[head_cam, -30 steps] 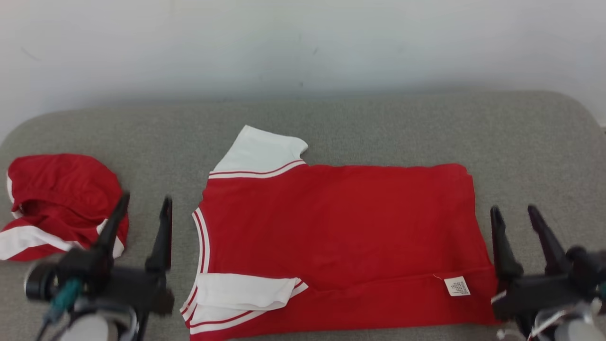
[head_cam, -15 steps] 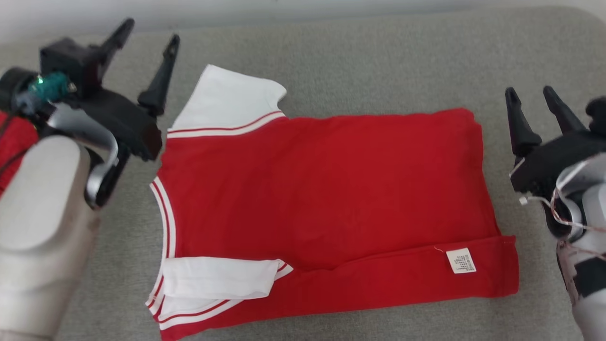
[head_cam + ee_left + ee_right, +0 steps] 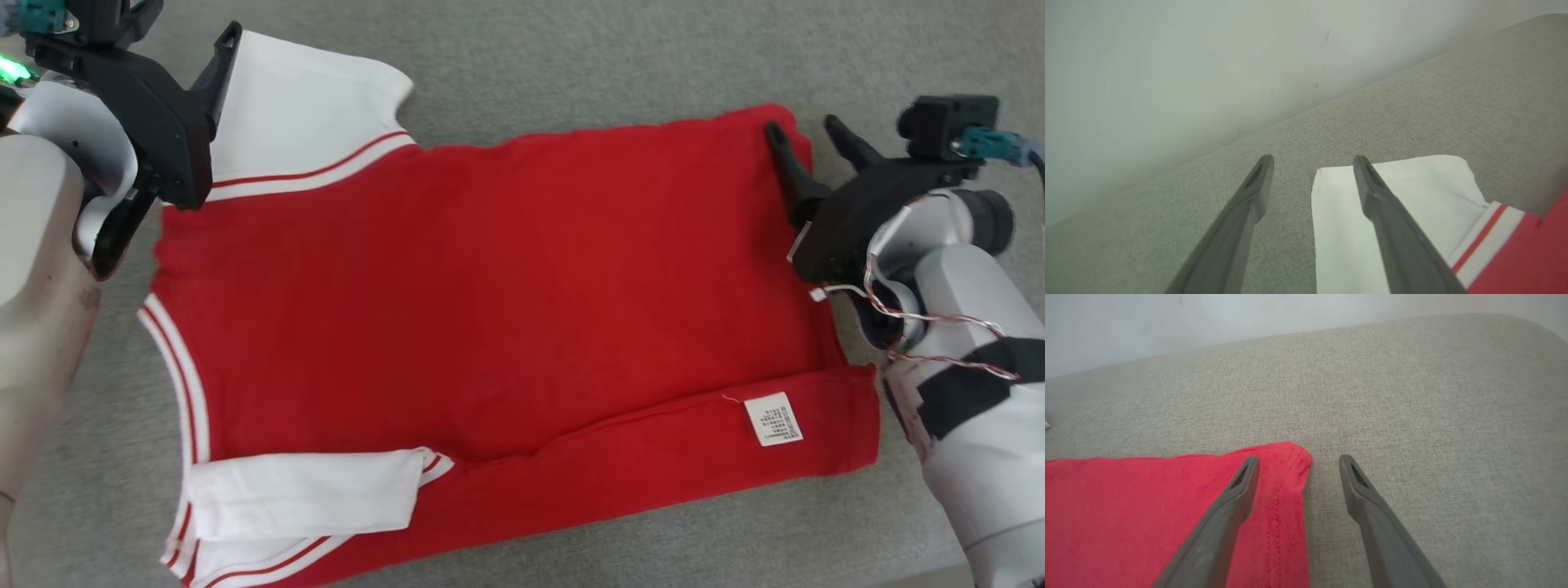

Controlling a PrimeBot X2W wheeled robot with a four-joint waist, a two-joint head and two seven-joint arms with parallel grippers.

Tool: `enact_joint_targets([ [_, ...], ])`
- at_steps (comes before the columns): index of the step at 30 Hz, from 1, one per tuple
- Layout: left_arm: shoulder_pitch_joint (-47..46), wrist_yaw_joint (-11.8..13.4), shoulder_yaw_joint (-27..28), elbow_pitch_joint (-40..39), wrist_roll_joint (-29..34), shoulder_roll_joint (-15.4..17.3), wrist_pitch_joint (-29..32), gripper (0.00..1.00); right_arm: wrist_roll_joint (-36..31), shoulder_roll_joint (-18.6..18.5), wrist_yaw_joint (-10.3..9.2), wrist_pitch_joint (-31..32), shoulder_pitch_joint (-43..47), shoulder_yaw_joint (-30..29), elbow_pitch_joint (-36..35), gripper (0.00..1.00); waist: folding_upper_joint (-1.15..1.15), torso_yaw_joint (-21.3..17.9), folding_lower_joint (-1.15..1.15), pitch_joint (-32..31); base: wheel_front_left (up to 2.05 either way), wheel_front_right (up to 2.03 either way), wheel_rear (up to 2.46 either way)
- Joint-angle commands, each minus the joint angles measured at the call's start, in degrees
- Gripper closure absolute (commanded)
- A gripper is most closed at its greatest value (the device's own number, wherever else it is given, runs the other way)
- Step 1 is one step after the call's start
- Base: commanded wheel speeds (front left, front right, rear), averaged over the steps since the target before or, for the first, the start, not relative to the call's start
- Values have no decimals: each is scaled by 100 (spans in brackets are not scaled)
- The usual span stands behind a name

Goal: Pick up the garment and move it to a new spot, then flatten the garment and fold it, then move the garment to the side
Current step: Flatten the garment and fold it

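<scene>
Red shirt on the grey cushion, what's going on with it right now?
A two-armed robot is folding the red shirt, which lies flat on the grey cushion with its near edge already folded over. The left tool is open over the edge of the far white sleeve, and the right tool is open over the far hem corner. Neither holds anything yet.

Grey fabric cushion [image 3: 571, 49] with one flat red shirt [image 3: 506, 286], white-sleeved, directly on its surface.

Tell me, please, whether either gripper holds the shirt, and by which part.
Nothing is held. The left gripper stands open over an edge of the white sleeve; the right gripper, open over a corner of the red shirt.
</scene>
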Motion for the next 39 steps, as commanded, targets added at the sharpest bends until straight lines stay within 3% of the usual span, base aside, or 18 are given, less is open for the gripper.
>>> enact_joint_targets([
  [1,-73,7,-45,37,-77,-6,33,0,69,25,-14,-47,-69,20,36,0,-1,-178,-1,175,0,0,0],
  [9,-372,7,-348,709,-704,-83,222,0,395,254,-14,-230,-549,467,705,0,-1,-287,-1,304,0,0,0],
  [19,-609,7,-761,1215,-964,-139,322,0,798,448,-14,-355,-994,965,1170,0,-1,-382,-1,408,0,0,0],
  [20,-615,7,-743,1259,-1048,-162,341,12,842,463,-14,-345,-1034,1013,1196,15,-1,-380,-1,417,0,0,0],
  [21,-616,7,-738,1271,-1127,-185,348,100,878,469,-14,-332,-1069,1067,1220,85,-1,-375,-1,425,0,0,0],
  [22,-606,7,-751,1262,-1178,-207,361,100,927,459,-14,-338,-1097,1108,1250,100,-1,-366,-1,427,0,0,0],
  [31,-510,7,-594,1115,-1798,-251,-408,100,1033,187,-14,-927,-1208,1439,1475,100,-1,-144,-1,177,0,0,0],
  [39,-25,7,-837,286,-2136,-64,-1202,100,1054,-204,-14,-1525,-841,1804,1454,100,-1,210,-1,-258,0,0,0],
])
